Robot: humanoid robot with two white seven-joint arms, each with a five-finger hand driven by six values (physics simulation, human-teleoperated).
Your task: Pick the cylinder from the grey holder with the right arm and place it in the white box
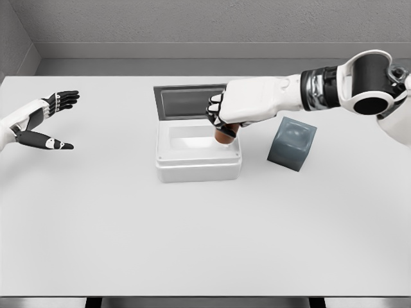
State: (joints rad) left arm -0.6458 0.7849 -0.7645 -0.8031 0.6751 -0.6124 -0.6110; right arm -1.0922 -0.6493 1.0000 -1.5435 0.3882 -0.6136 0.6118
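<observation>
Right hand [225, 119]: you see it grasping the brown cylinder [224, 136] over the white box [198, 168].
Left hand [45, 122]: fingers released, holding nothing.
Grey holder [293, 143]: right of box.

— What carries everything here?

— A broad white table [192, 244], its top plain and pale, running almost from one side of the view to the other.

— And what sits on it?

— Two things. Near the middle, toward the far side, stands a white box [198, 168] with thick walls, open at the top; its grey lid [186, 101] is tipped up behind it.

— The second?

— A grey holder [292, 144], a dark slate block with a shallow hollow in its upper face, turned at a slight angle to the table's edges. It rests just to the right of the box, apart from it, not touching.
</observation>
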